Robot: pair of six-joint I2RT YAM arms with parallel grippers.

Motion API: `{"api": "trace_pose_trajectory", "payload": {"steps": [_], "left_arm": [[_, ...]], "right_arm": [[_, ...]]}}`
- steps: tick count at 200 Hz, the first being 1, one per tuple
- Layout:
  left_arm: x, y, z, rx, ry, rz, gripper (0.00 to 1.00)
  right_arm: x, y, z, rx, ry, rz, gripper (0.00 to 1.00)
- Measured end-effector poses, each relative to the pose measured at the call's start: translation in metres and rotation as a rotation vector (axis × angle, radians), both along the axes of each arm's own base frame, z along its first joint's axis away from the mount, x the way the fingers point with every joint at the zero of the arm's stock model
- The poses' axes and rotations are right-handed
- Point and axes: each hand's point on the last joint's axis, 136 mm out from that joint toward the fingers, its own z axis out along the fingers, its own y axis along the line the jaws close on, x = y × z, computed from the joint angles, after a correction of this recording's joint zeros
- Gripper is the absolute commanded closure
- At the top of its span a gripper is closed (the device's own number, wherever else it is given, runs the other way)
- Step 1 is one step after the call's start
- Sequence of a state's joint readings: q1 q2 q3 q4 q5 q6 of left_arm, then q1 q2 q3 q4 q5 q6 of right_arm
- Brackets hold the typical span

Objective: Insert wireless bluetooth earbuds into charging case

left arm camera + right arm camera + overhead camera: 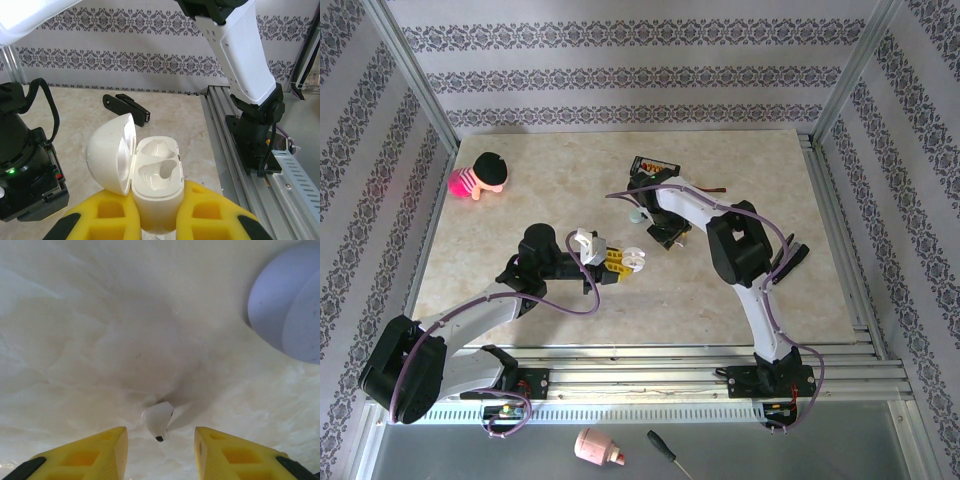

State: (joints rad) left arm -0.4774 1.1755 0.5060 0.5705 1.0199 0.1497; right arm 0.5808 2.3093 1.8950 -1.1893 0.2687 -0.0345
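Left gripper (pixel 157 196) has its yellow fingers (pixel 212 212) clamped on the white charging case (pixel 157 170), lid (pixel 112 152) swung open toward 9 o'clock, two moulded wells in view. From above it's held near the middle of the worktop (pixel 550 170). Over to the right gripper (pixel 160 442): fingers apart, one whitish earbud (pixel 158 419) lying on the marble between them at 6 o'clock, touching neither, and a rounded lavender case (pixel 287 302) sits off at 2 o'clock, well apart

left pincer (pixel 157 216) grips the open charging case (pixel 157 172).
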Motion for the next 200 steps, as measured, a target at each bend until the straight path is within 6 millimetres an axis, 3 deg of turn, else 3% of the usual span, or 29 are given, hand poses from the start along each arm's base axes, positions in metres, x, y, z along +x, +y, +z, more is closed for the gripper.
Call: {"api": "trace_pose_trajectory", "payload": {"steps": [58,200], "left_arm": [[0.002,0.002,-0.001,0.001,0.003,0.008,1.0],[0.002,0.002,-0.001,0.001,0.001,0.008,1.0]], "right_arm": [[0.003,0.002,-0.002,-0.013,0.021,0.003,0.7],[-0.001,0.0,-0.011,-0.03,0.058,0.009,0.77]]}}
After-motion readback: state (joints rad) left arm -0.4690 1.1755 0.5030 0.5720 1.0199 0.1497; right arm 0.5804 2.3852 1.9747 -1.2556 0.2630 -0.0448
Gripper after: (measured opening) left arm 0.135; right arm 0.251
